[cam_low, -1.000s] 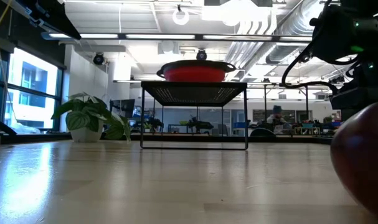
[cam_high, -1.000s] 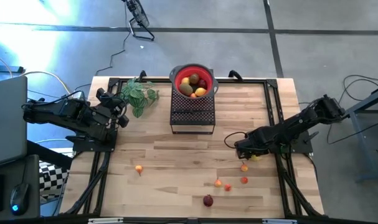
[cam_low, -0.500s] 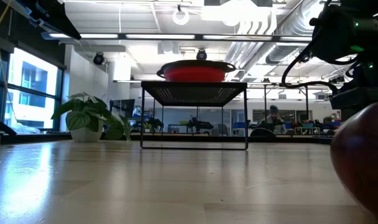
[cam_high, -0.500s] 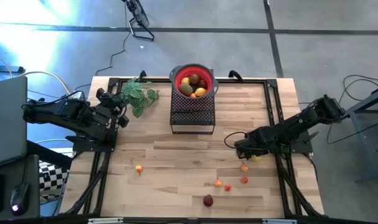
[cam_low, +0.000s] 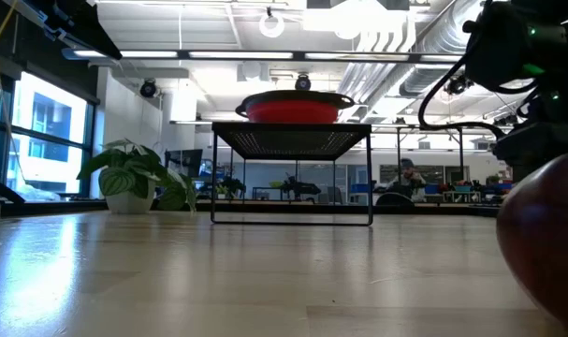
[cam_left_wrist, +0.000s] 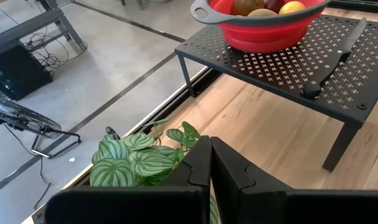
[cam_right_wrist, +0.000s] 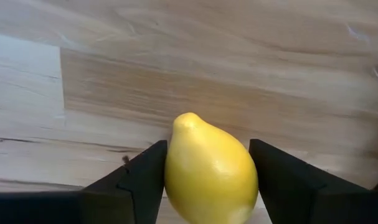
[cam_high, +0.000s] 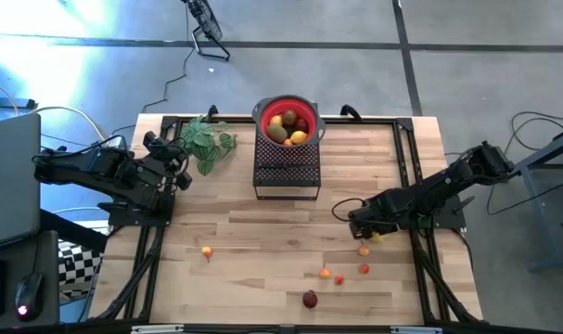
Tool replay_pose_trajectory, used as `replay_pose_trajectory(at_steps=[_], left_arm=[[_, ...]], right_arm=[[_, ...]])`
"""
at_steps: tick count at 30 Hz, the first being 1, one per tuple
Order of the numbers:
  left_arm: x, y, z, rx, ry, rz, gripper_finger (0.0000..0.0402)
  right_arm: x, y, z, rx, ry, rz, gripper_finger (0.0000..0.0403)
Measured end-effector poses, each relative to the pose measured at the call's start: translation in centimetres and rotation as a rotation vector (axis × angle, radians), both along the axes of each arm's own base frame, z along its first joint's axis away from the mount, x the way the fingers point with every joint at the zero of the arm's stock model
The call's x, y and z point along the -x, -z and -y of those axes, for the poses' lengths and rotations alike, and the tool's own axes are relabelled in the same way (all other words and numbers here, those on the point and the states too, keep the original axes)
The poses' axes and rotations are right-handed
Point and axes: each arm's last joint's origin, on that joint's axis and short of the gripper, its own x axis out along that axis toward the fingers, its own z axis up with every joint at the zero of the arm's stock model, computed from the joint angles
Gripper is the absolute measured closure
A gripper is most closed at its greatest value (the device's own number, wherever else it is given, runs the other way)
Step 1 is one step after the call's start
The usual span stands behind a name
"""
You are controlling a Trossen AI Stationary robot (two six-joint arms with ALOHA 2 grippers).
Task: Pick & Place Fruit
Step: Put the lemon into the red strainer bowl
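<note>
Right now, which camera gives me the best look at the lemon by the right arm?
The right wrist view: the lemon fills the frame between the right gripper's fingers. The high view shows only a yellow sliver beside the gripper. The low and left wrist views miss it.

High view: overhead, straight down, far enough to take in the whole light wooden plank tabletop [cam_high: 262, 232].
Low view: at board level, facing level across to the black perforated metal stand [cam_low: 291, 140] and the room behind.
Left wrist view: looks forward, close over that stand and the red round plastic colander [cam_left_wrist: 263, 25]; all three views share these.
Right wrist view: very close to the boards, between its dark fingers [cam_right_wrist: 132, 180].
</note>
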Motion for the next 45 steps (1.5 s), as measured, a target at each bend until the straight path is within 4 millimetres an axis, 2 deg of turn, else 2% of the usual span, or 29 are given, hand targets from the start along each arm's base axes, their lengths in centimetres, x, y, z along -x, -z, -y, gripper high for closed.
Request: replay_pose_trajectory(at_steps=[5,23,28,33,41,45], left_arm=[[0.0,0.0,0.0,0.000,0.000,0.000,0.0402],[0.0,0.0,0.0,0.000,0.000,0.001,0.0402],[0.0,0.0,0.0,0.000,0.000,0.000,0.0402],[0.0,0.0,0.0,0.000,-0.001,0.000,0.0402],[0.0,0.0,0.0,0.008,0.007,-0.001,0.0402],[0.0,0.0,0.0,0.014,0.014,-0.002,0.0402]], right_arm=[[-0.1,0.0,0.1,0.026,-0.002,0.020,0.0175],[-0.5,0.0,0.1,0.064,-0.030,0.077,0.0280],[-0.6,0.0,0.3,0.101,-0.022,0.087,0.0279],[-0.7,0.0,0.8,0.062,-0.018,0.076,0.0269],[-0.1,-1.2,1.9,0.129,-0.001,0.113,0.0289],[0.4,-2.3,2.3,0.109,0.003,0.167,0.0305]])
